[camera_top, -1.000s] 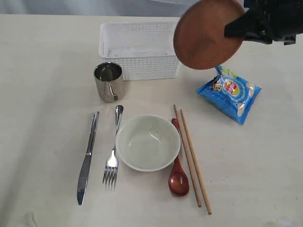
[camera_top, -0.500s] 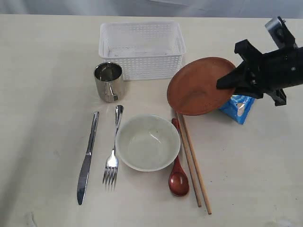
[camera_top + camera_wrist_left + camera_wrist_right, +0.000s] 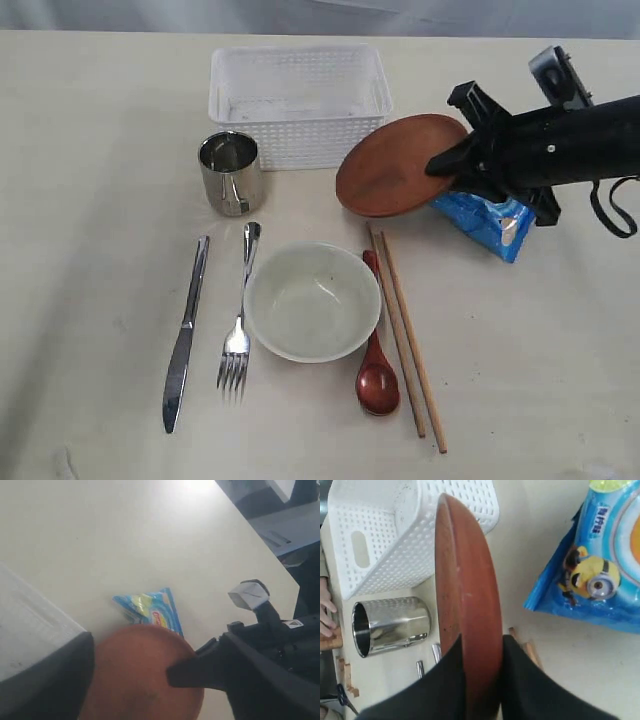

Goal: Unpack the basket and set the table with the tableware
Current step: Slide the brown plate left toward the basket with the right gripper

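My right gripper (image 3: 440, 165) (image 3: 482, 680) is shut on the rim of the round brown plate (image 3: 390, 170) (image 3: 465, 580) (image 3: 140, 675). The plate hangs tilted, low over the table (image 3: 90, 150), between the empty white basket (image 3: 300, 130) (image 3: 395, 555) and the far ends of the chopsticks (image 3: 405, 330). The steel cup (image 3: 230, 172) (image 3: 390, 625), knife (image 3: 185, 335), fork (image 3: 238, 330), cream bowl (image 3: 312, 300) and wooden spoon (image 3: 375, 375) are laid out on the table. Of my left gripper only two blurred dark fingers show, in the left wrist view.
A blue chip bag (image 3: 490, 220) (image 3: 590, 565) (image 3: 150, 610) lies on the table right under my right arm, just right of the plate. The basket's front wall stands close behind the plate's left edge.
My right gripper has brought the plate down from above the basket's right corner and a little leftward. The plate is still tilted, now lower over the table.
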Robot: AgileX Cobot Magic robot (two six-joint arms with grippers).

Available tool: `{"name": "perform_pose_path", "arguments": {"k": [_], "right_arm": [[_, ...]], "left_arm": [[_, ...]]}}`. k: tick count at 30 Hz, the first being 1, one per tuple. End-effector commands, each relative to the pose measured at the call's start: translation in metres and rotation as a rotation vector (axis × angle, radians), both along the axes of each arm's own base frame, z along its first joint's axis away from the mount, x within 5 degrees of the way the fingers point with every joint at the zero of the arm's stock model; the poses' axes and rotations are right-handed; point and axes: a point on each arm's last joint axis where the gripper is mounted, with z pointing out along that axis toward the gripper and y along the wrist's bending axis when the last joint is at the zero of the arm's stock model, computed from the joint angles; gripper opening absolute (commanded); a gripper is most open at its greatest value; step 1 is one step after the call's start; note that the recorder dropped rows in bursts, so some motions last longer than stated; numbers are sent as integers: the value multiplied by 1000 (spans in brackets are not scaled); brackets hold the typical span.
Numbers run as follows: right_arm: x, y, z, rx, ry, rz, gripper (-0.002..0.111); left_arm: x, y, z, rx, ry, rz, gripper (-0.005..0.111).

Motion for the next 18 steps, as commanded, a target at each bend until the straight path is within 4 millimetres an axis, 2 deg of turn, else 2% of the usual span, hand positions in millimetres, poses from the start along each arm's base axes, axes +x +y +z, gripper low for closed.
{"name": "perform_pose_path", "arguments": {"k": [1,8,13,18], "right_arm": [[12,3,-7,17,9,-51,-1],[37,13,-12,38,3,-43,-1],[49,36,-24,47,21,-1,-1],[55,39,-40,34,55,-42,-1]], "left_arm": [[-3,0,5,-13,8,1,65],[-3,0,5,-13,8,1,65],[-3,0,5,-13,6,0,65],[-3,0,5,-11,6,0,65]]}}
